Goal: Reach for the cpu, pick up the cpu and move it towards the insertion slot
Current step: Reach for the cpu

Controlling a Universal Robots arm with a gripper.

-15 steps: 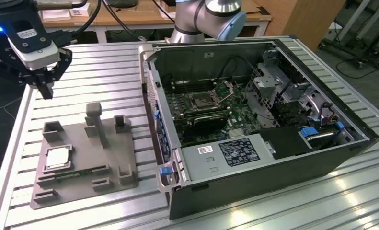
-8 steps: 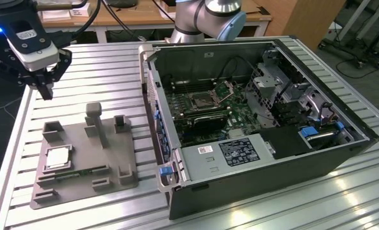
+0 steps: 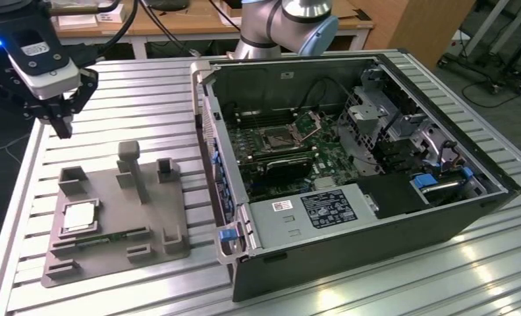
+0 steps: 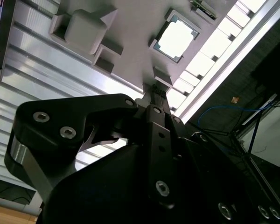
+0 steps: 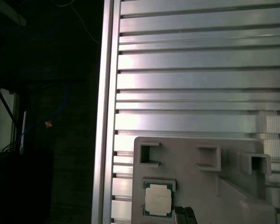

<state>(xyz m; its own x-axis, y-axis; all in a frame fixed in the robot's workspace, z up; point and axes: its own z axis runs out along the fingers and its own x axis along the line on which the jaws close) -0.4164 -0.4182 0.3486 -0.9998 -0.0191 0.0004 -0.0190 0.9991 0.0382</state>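
Exterior view: the gripper (image 3: 62,127), matt black with a pale housing above, hangs over the bare ribbed aluminium surface (image 3: 120,85) towards the exterior view's left. Its jaws are together at a narrow point, with nothing between them. It stands apart from the grey tray (image 3: 159,220), above and beyond the tray's far edge.

The cpu (image 3: 80,216) lies flat in a square recess of the tray, on the side nearer the exterior view's left. It is a thin square chip with a smooth silvery metal top and a green rim. The tray is matt grey plastic with raised blocks, posts and open-sided pockets. A long, thin green memory stick (image 3: 110,238) lies in a channel just beside the cpu.

The insertion slot (image 3: 278,139) sits well apart from the cpu, inside the open dark metal computer case (image 3: 392,217). It is a square silver frame on green circuit board with its latch plate raised. Detail in its dark centre cannot be made out.

In the second wrist view, the gripper (image 4: 155,91) and its black bolted housing cover part of the tray (image 4: 130,37). The cpu (image 4: 177,38) shows whole, glaring white.

In the first wrist view, the gripper (image 5: 184,215) is cut off at the picture's edge, just beside the cpu (image 5: 157,199) on the tray (image 5: 200,186).
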